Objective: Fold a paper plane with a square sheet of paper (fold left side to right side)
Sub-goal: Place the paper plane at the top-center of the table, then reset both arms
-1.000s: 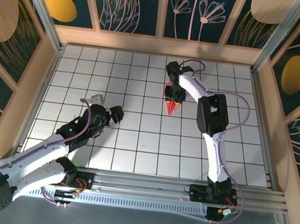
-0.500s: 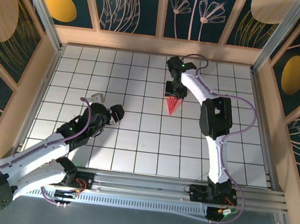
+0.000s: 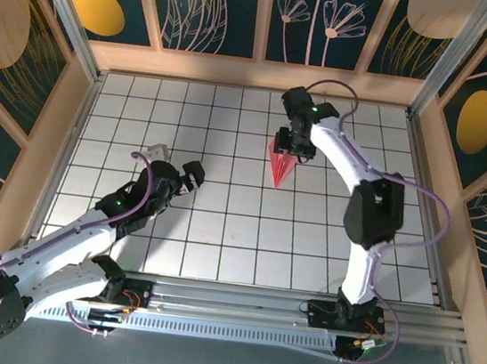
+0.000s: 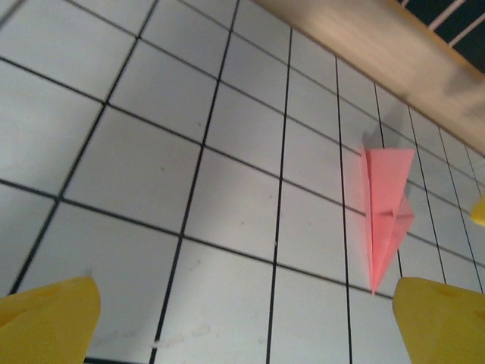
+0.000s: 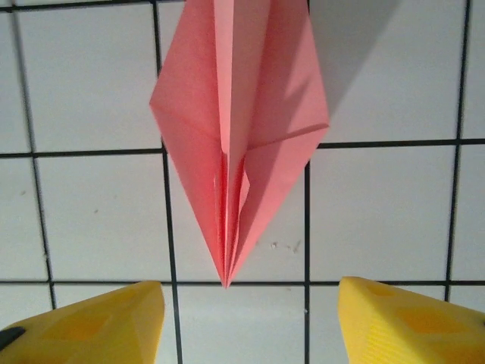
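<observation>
Plane (image 5: 239, 136) lies on the table (image 5: 91, 220), free of the right gripper (image 5: 248, 284), whose jaws stand open over it, while the left gripper (image 4: 246, 280), well apart, gapes wide too.

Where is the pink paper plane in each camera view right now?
Top external: the salmon-pink folded paper plane lies right of centre, in the far half.
Left wrist: plane at right, below the wooden wall.
Right wrist: plane top centre, tip pointing down.
Shared landmark: the black grid line at its tip.

Salmon-pink paper plane (image 3: 280, 162), narrow creased dart, lying on white grid table (image 3: 219, 233), nose toward near edge
</observation>
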